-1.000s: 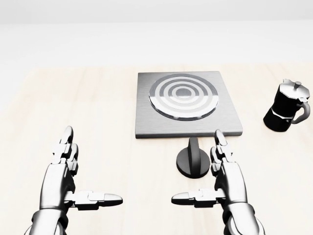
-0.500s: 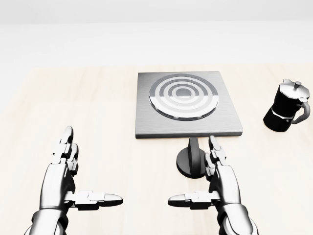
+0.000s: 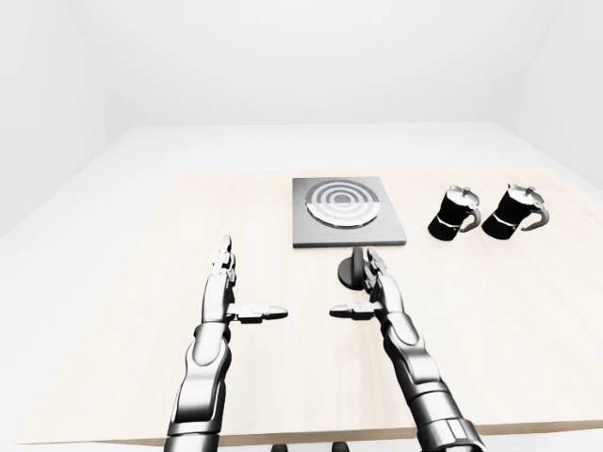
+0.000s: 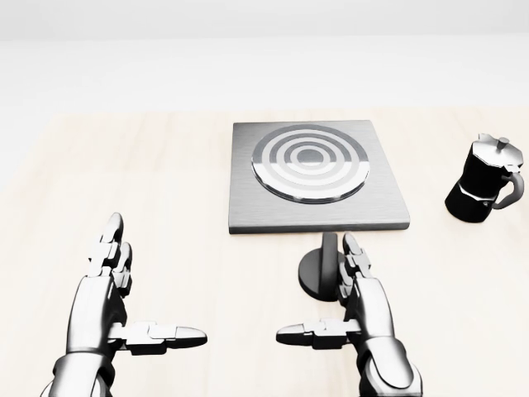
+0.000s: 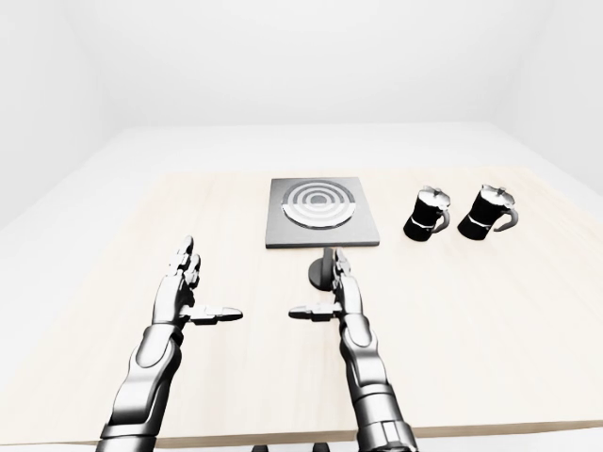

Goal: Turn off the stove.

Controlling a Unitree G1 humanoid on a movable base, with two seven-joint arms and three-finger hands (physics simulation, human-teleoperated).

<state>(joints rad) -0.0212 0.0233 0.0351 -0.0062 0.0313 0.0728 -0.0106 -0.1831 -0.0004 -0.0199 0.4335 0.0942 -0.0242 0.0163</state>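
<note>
Fingers (image 4: 353,256) of right hand (image 4: 368,318) spread wide, touching nothing, tips just beside stove knob (image 4: 324,266) at stove's (image 4: 317,217) 6 o'clock. Left hand (image 4: 103,310) also open. Knob prob. rigid, light; pinch its upright blade.

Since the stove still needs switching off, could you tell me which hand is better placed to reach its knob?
The right hand: its open fingers already stand beside the knob below the stove. The left hand hangs open far toward the view's left.
</note>
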